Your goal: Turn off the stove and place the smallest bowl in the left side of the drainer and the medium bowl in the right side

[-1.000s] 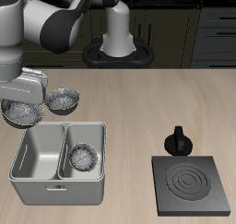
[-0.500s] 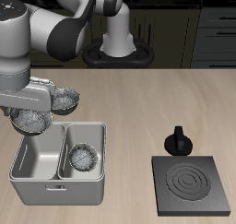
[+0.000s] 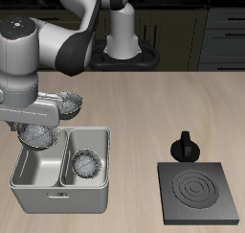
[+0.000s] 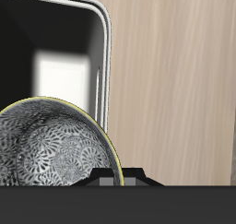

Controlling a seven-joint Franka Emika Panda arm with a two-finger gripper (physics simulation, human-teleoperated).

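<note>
Looking at the exterior view first, you have the gripper (image 3: 40,117) carrying the medium bowl (image 3: 38,133) in the air above the back rim of the drainer (image 3: 57,188), over the compartment at 9 o'clock of the dividing wall. The fingers themselves are hidden behind the bowl and the hand, so you cannot tell how far apart they stand, only that the bowl hangs from them. The smallest bowl (image 3: 86,163) already sits in the other compartment, at 3 o'clock of the wall. The widest bowl (image 3: 67,104) rests on the table just behind the drainer, at about 12 o'clock from it, partly covered by the arm. The stove (image 3: 203,196) lies well apart near the table's front edge, its coil dark, with the knob (image 3: 183,147) at 11 o'clock from the plate.

In the wrist view you see the medium bowl (image 4: 51,145) close up against the gripper body, its crinkled inside facing the camera, with a yellowish edge. Beyond it lies the drainer's rounded rim (image 4: 105,43) and a deep compartment with a pale floor, and bare wooden table (image 4: 175,80) beside it.
</note>
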